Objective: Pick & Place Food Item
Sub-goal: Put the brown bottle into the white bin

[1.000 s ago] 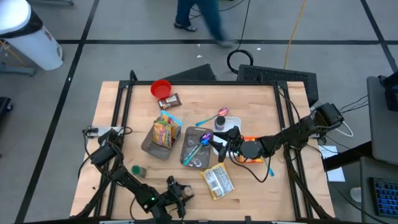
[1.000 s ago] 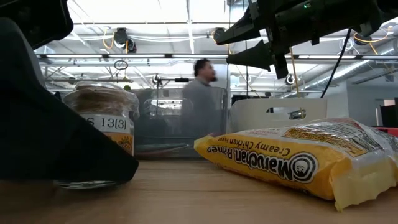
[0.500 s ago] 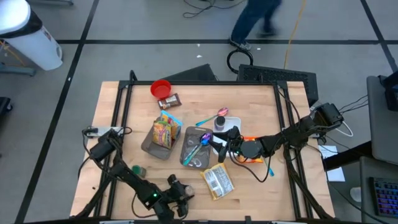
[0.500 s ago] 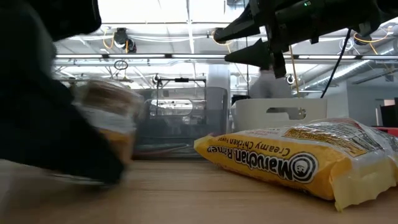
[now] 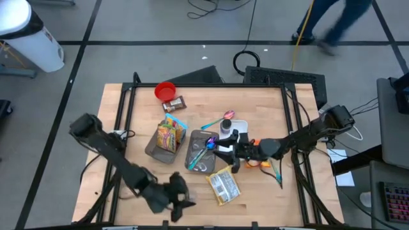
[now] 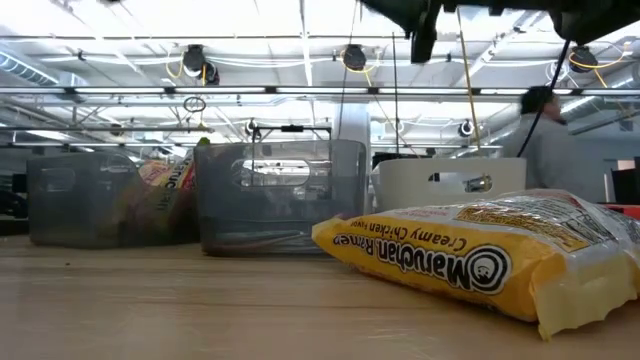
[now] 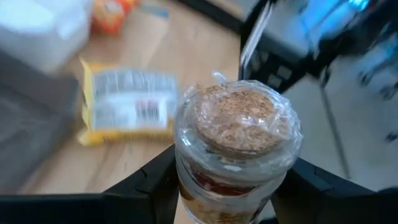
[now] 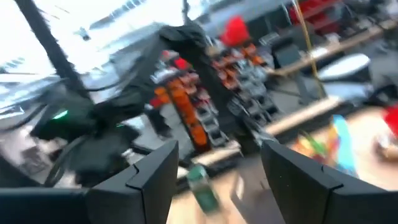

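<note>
The wooden table (image 5: 262,102) has two grey bins (image 5: 182,148) at its middle, well apart from the left gripper (image 5: 174,199) at the near edge. That gripper is clamped on an upright jar (image 7: 233,149), cork lid up, so the bins lie ahead of it across the table. The right gripper (image 5: 225,151) hangs over the table's middle, nearer the bins, jaws apart and empty.

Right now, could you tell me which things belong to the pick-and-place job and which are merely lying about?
In the job:
- jar, held in the left gripper
- grey bins

Lying about:
- ramen packet
- red cup
- spoon
</note>
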